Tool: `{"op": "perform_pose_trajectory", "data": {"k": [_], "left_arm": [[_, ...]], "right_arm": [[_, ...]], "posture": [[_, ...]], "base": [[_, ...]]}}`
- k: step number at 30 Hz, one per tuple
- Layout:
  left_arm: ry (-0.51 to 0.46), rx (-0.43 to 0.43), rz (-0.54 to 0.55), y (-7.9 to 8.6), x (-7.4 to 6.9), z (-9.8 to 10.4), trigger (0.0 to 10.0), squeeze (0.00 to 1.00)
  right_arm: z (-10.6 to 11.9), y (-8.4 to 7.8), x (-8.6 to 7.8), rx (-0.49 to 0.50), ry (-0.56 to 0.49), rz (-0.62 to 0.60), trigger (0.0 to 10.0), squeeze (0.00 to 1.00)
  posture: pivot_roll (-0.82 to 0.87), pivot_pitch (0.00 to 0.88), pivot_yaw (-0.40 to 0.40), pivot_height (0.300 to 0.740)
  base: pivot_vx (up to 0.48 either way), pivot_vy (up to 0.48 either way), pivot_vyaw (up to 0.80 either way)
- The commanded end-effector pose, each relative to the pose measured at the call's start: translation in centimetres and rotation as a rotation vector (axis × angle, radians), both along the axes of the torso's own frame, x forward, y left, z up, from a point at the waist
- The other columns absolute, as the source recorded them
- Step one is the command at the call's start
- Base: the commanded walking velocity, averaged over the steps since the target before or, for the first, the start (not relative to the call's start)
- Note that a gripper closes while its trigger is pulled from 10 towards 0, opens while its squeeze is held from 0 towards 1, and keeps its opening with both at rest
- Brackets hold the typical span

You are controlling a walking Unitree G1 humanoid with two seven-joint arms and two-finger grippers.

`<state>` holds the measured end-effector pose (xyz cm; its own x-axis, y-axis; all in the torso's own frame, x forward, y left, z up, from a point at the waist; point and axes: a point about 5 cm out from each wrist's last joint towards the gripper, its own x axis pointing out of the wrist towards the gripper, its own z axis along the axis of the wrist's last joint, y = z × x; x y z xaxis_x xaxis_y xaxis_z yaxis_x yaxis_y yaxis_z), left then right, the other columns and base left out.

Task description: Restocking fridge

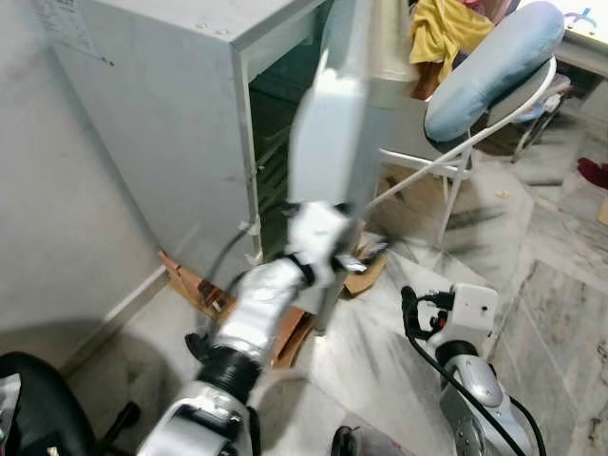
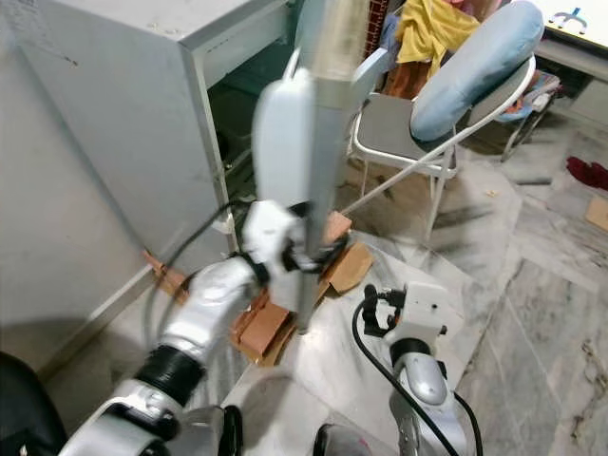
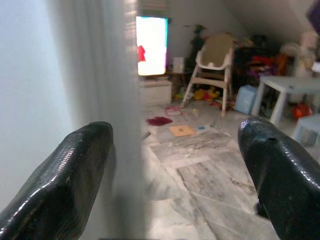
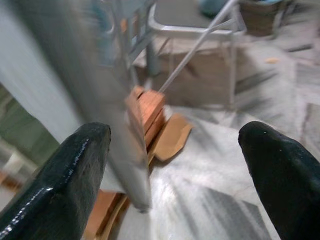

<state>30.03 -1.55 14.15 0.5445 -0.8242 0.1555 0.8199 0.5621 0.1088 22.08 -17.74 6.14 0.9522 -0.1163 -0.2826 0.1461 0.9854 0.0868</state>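
A grey fridge (image 1: 161, 123) stands by the wall, its door (image 1: 332, 123) swung partly out and blurred. The dark inside (image 1: 275, 142) shows behind the door. My left gripper (image 3: 175, 140) is raised to the door's free edge at about mid-height and is open. The door edge (image 3: 125, 100) runs between its fingers, close against one finger (image 3: 65, 175). My left wrist (image 2: 271, 233) sits against the door. My right arm (image 1: 465, 313) is low, to the right of the door. My right gripper (image 4: 175, 140) is open and holds nothing; ahead of it is the door's lower corner (image 4: 135, 190).
Bricks and cardboard (image 2: 271, 323) lie under the fridge's front. A folding chair (image 1: 494, 81) with a blue cushion and a yellow cloth (image 1: 442, 33) stands just right of the door. A black office chair (image 1: 28, 399) is at my near left. Marble floor (image 1: 551, 285) lies to the right.
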Motion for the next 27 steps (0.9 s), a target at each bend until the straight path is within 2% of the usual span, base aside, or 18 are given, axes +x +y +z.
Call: {"op": "perform_pose_trajectory", "data": {"k": [1, 4, 6, 8, 9, 10, 12, 13, 14, 15, 19, 21, 23, 27], "left_arm": [[0.032, 0.016, 0.039, 1.2, 0.5, -0.8, 10.0, 0.0], [0.074, -0.01, 0.117, 3.3, 1.3, -1.1, 10.0, 0.0], [0.075, 0.029, 0.236, 6.1, 2.0, -1.7, 10.0, 0.0], [0.074, 0.045, 0.28, 7.2, 2.2, -2.0, 10.0, 0.0], [0.073, 0.051, 0.297, 7.8, 2.2, -2.1, 10.0, 0.0], [0.072, 0.048, 0.359, 9.7, 2.1, -2.3, 10.0, 0.0], [0.073, 0.049, 0.37, 10.1, 2.0, -2.5, 10.0, 0.0], [0.099, 0.054, 0.412, 11.3, 1.7, -3.2, 10.0, 0.0], [0.099, 0.054, 0.412, 11.3, 1.7, -3.2, 10.0, 0.0], [0.142, 0.046, 0.466, 12.9, 1.0, -4.3, 10.0, 0.0], [0.2, 0.065, 0.513, 14.8, -0.5, -6.0, 10.0, 0.0], [0.2, 0.072, 0.513, 14.9, -0.7, -6.2, 10.0, 0.0], [0.212, 0.092, 0.516, 15.2, -1.5, -6.8, 10.0, 0.0], [0.222, 0.093, 0.526, 15.4, -1.8, -6.9, 10.0, 0.0]], "right_arm": [[0.0, -0.8, -0.3, -0.013, -0.002, -0.038, 10.0, 0.0], [0.0, -0.7, -0.1, -0.011, -0.008, -0.041, 10.0, 0.0], [-0.1, -0.7, 0.0, -0.01, -0.012, -0.046, 10.0, 0.0], [-0.1, -0.6, 0.1, -0.01, -0.014, -0.043, 10.0, 0.0], [0.0, -0.6, 0.2, -0.009, -0.016, -0.043, 10.0, 0.0], [0.0, -0.4, 0.4, -0.008, -0.021, -0.042, 10.0, 0.0], [0.0, -0.4, 0.4, -0.009, -0.022, -0.041, 10.0, 0.0], [-0.1, -0.3, 0.5, -0.019, -0.021, -0.031, 10.0, 0.0], [-0.1, -0.3, 0.5, -0.019, -0.021, -0.031, 10.0, 0.0], [-0.1, -0.3, 0.8, -0.018, -0.026, -0.036, 10.0, 0.0], [0.2, -0.6, 1.3, -0.014, -0.046, -0.047, 10.0, 0.0], [0.2, -0.6, 1.4, -0.015, -0.048, -0.047, 10.0, 0.0], [0.2, -0.6, 1.7, -0.018, -0.054, -0.045, 10.0, 0.0], [0.3, -0.6, 1.9, -0.019, -0.057, -0.044, 10.0, 0.0]], "posture": [[-0.05, 0.061, -0.013, 0.74], [-0.04, 0.06, -0.012, 0.74], [-0.04, 0.059, -0.014, 0.74], [-0.04, 0.059, -0.014, 0.74], [-0.03, 0.058, -0.017, 0.74], [-0.03, 0.058, -0.017, 0.74], [-0.03, 0.058, -0.017, 0.74], [-0.02, 0.053, -0.005, 0.74], [-0.02, 0.053, -0.005, 0.74], [-0.02, 0.049, -0.004, 0.74], [-0.01, 0.039, -0.015, 0.74], [-0.01, 0.039, -0.015, 0.74], [-0.01, 0.036, -0.02, 0.74], [-0.01, 0.036, -0.023, 0.74]], "base": [[0.0, 0.0, 0.0], [0.0, 0.0, 0.0], [0.0, 0.0, 0.0], [0.0, 0.0, 0.0], [0.0, 0.0, 0.0], [0.0, 0.0, 0.0], [0.0, 0.0, 0.0], [0.0, -0.465, 0.0], [0.0, -0.465, 0.0], [0.0, -0.458, -0.61], [0.0, -0.454, -0.38], [0.0, -0.442, 0.0], [0.0, -0.442, 0.0], [0.0, -0.442, 0.0]]}}
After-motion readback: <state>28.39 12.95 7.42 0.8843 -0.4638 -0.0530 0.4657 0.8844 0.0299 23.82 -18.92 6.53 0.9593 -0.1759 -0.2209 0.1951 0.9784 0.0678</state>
